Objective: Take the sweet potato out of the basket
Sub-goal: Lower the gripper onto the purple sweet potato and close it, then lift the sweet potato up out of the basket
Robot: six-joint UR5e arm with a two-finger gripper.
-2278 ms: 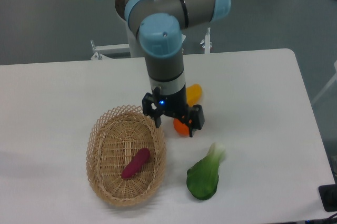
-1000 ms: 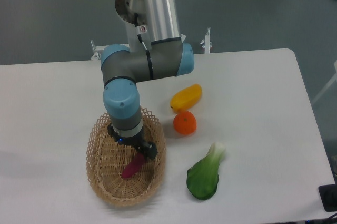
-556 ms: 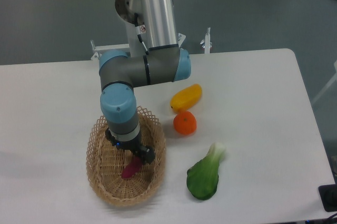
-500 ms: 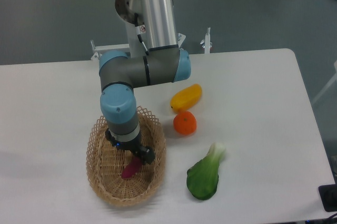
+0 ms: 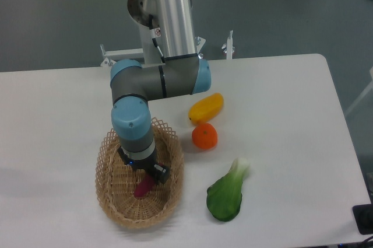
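Observation:
The sweet potato is a small magenta tuber lying slantwise on the floor of the oval wicker basket. Only its lower left end shows. Its upper end is hidden under my gripper, which is lowered into the basket right over it. One black finger shows at the potato's right side, well out from the wrist. The other finger is hidden behind the wrist. The jaws look spread on either side of the potato, which still rests on the basket floor.
A round orange and a yellow-orange oblong fruit lie just right of the basket. A green bok choy lies at the front right. The arm's elbow hangs above the basket's far rim.
The arm swung left from above the orange to over the basket and came down onto the sweet potato. In the last half second it sank slightly lower. The potato has not moved.

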